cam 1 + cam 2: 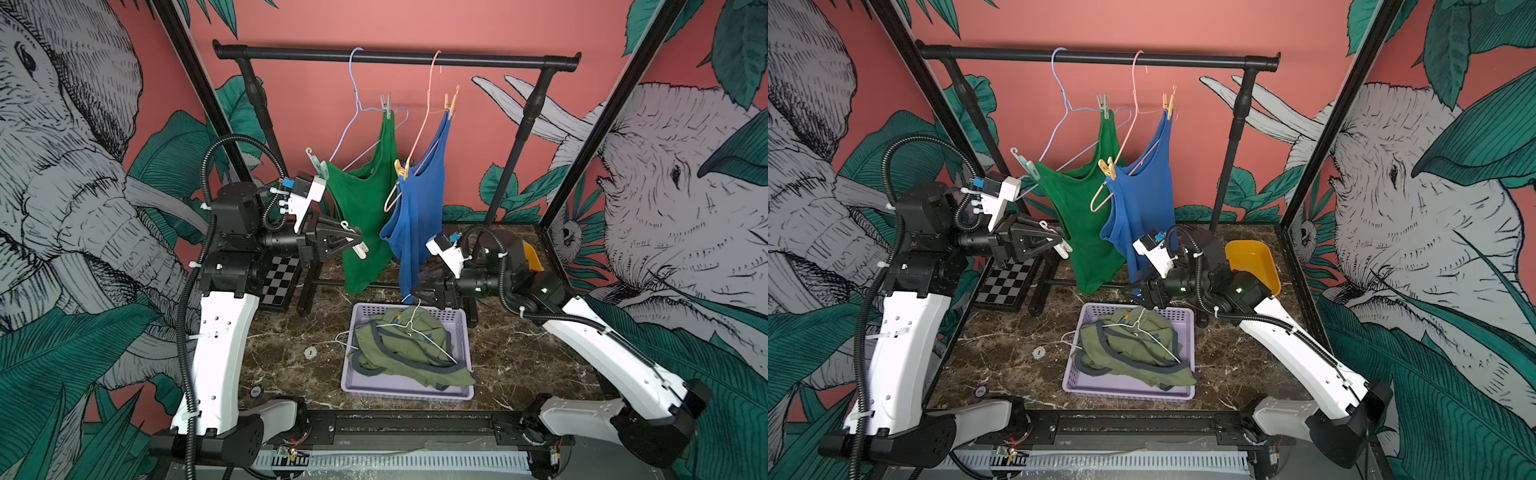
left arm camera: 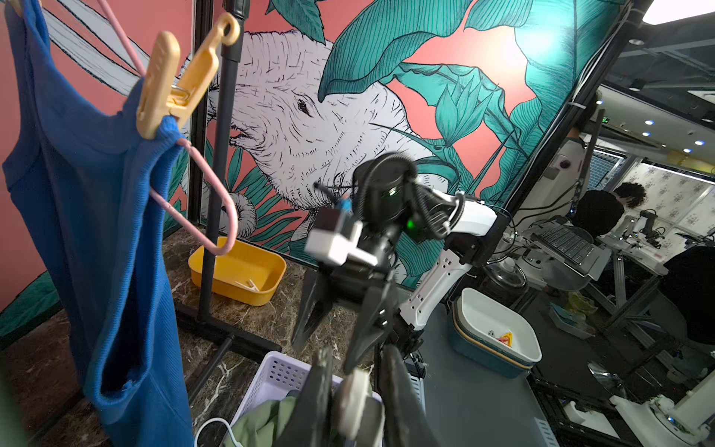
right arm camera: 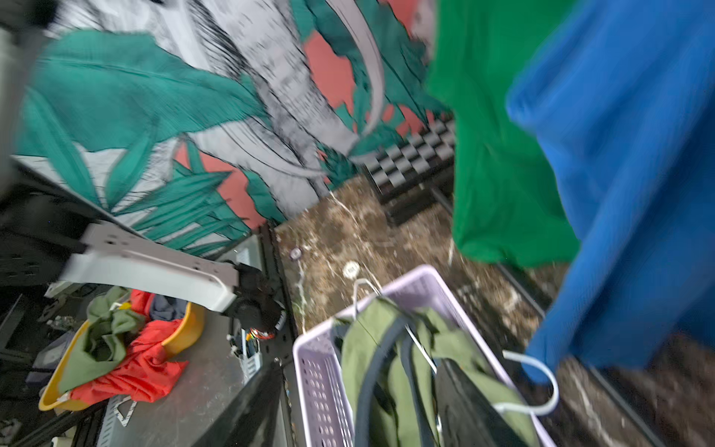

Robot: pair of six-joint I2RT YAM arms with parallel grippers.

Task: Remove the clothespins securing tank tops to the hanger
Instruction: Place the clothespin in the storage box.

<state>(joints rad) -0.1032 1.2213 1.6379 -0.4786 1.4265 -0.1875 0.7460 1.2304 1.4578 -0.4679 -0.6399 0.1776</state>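
Observation:
My left gripper (image 1: 358, 245) is shut on a white clothespin (image 2: 354, 400), held beside the green tank top (image 1: 365, 208). That top hangs from a blue hanger, pinned by a grey clothespin (image 1: 386, 106) and a mint clothespin (image 1: 320, 166). The blue tank top (image 1: 419, 208) hangs from a pink hanger under two yellow-orange clothespins (image 1: 451, 104) (image 2: 170, 85). An olive tank top (image 1: 407, 353) with a white hanger (image 1: 415, 328) lies in the lavender basket (image 1: 461, 328). My right gripper (image 1: 417, 291) stands open over the basket's far edge, nothing between its fingers (image 3: 255, 406).
The black garment rail (image 1: 395, 56) spans the back, its posts and feet standing on the marble table. A yellow bin (image 1: 1254, 257) sits at the back right behind my right arm. A checkerboard (image 1: 280, 278) lies at the back left under my left arm.

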